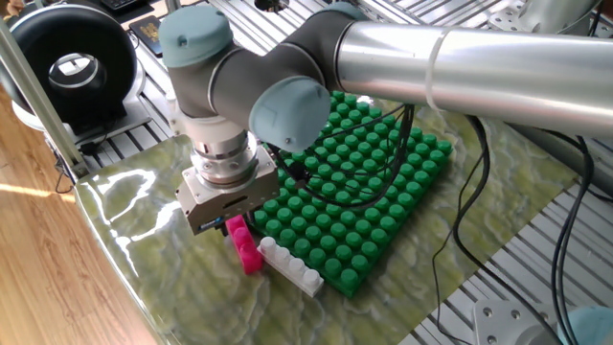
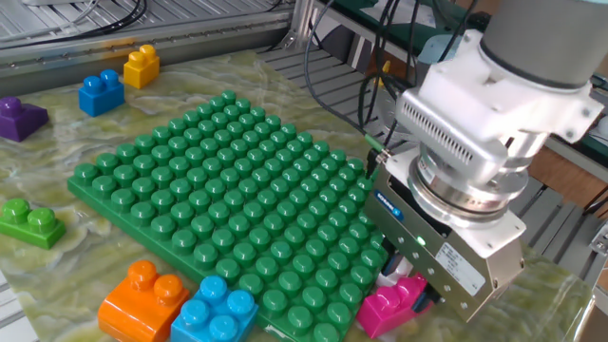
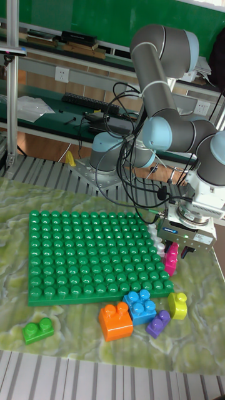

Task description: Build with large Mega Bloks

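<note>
A magenta Mega Blok (image 1: 248, 248) lies on the mat beside the green baseplate (image 1: 369, 172), end to end with a white-grey Blok (image 1: 293, 266). My gripper (image 1: 224, 223) hangs low over the magenta Blok's (image 2: 388, 306) far end. In the tall view the fingers (image 3: 187, 250) stand apart, so the gripper (image 3: 178, 250) is open. The gripper body (image 2: 439, 275) hides the white-grey Blok in the other fixed view. Orange (image 2: 142, 299) and light blue (image 2: 215, 313) Bloks sit at the plate's near corner.
A small green brick (image 2: 29, 222), a purple brick (image 2: 19, 117), a blue brick (image 2: 100, 92) and a yellow brick (image 2: 141, 65) lie on the mat around the baseplate (image 2: 228, 199). Cables hang from the arm over the plate. A black round device (image 1: 67, 67) stands off the mat.
</note>
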